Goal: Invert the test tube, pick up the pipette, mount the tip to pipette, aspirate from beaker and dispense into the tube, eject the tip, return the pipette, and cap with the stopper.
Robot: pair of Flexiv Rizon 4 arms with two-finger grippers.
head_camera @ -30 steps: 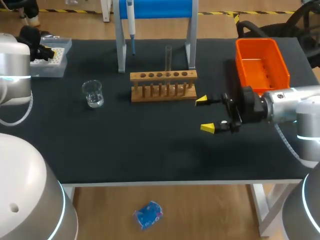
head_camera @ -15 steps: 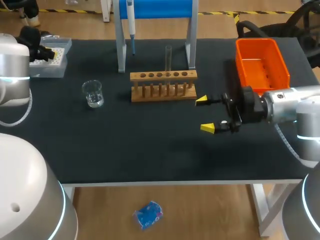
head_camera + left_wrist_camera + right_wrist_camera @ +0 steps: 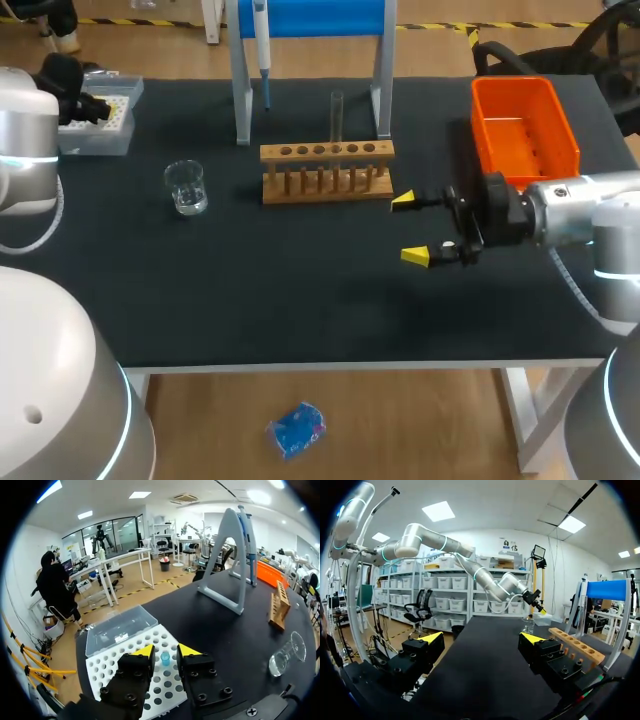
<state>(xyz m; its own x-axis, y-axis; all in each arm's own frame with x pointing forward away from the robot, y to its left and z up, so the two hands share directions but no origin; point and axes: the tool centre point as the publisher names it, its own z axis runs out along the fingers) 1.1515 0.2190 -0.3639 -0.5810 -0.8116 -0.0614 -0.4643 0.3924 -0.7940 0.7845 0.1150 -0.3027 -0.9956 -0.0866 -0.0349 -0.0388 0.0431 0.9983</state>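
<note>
From the head view, the black desk [image 3: 300, 290] is carrying a wooden rack [image 3: 327, 172]. The test tube [image 3: 337, 115] is standing upright in the rack, the beaker [image 3: 186, 187] is sitting to the rack's left, and the pipette [image 3: 261, 40] is hanging behind it.

In the left wrist view, the left hand [image 3: 165, 650] is hovering over the tip box [image 3: 107, 667], fingers slightly parted, gripping nothing.

In the right wrist view, the right hand [image 3: 482, 638] is gaping wide beside the rack, released and empty.

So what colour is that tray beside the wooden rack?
The tray is orange, clearest in the head view.
</note>
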